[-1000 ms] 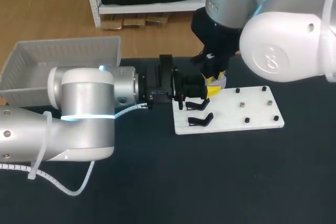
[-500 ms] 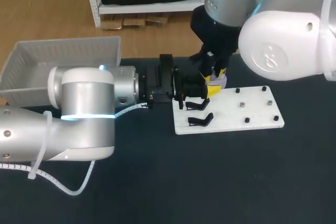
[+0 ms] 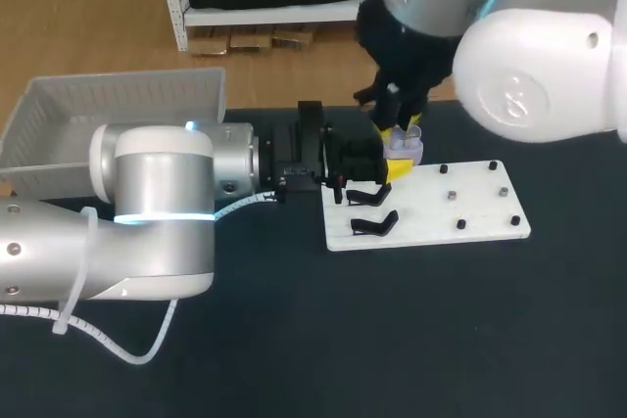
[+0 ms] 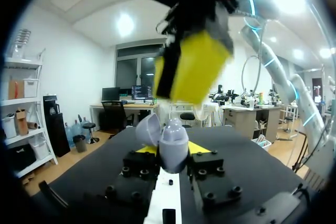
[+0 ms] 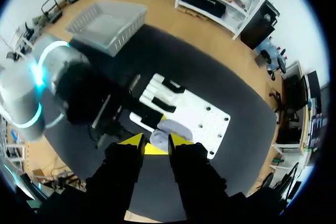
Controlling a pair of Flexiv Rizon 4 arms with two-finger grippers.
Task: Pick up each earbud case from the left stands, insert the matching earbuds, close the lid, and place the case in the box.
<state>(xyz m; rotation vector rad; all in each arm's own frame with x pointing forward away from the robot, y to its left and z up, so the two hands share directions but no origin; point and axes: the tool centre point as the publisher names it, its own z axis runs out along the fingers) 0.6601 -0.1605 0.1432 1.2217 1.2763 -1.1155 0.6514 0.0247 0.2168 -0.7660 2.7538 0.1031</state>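
Head view: the left arm enters from nine o'clock and lies across the dark table. The right arm comes down from about one o'clock. The left gripper is clamped on a small lavender earbud case, one yellow tip on each side. It holds the case at the board's far left corner with the lid swung open. In the left wrist view the case sits upright between that gripper's own tips, and the lid leans off to one side.

The right gripper hangs just above the case at twelve o'clock from it, apart from it. Its tips stand a little apart, and nothing shows between them. In the right wrist view the case lies just ahead of those tips.

A grey slatted basket sits at the table's ten o'clock corner. A white board lies at about two o'clock from the table's middle. Two black stands are on the board's left part, at six o'clock from the case. Small dark pegs dot its right half.
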